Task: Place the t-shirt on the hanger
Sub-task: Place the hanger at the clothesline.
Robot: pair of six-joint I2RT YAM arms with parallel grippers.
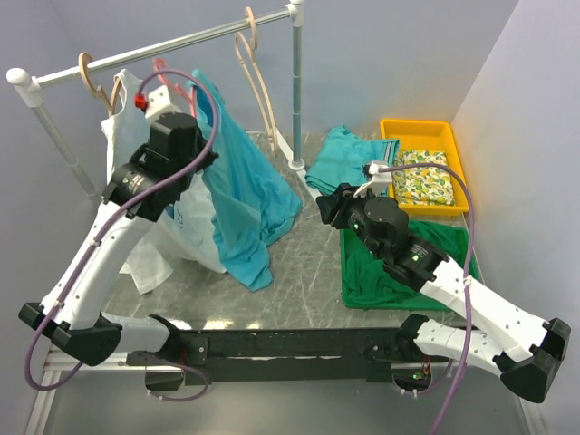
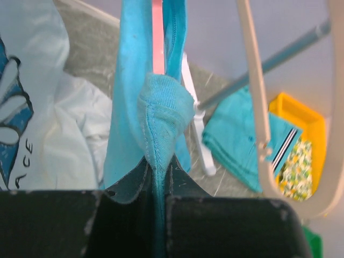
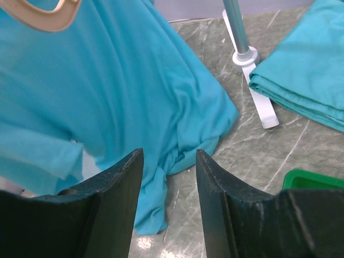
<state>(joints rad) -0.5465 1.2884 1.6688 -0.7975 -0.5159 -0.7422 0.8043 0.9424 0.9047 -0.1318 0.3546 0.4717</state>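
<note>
The turquoise t-shirt [image 1: 245, 195] hangs from the rail area and its lower part trails onto the table. It also fills the left part of the right wrist view [image 3: 107, 102]. The pink hanger [image 1: 163, 71] is off the rail, just below it; its pink bar [image 2: 158, 37] shows inside the shirt's neck opening. My left gripper [image 2: 159, 164] is raised by the rail and shut on the t-shirt's collar hem [image 2: 161, 113]. My right gripper [image 3: 169, 161] is open and empty, well above the table, just right of the shirt's bottom hem.
A metal rail [image 1: 163, 50] on white posts carries beige hangers [image 1: 254, 63]. A white printed top [image 1: 177, 227] hangs left of the shirt. A folded teal garment [image 1: 349, 159], a green cloth [image 1: 399, 263] and a yellow bin [image 1: 424, 163] lie at the right.
</note>
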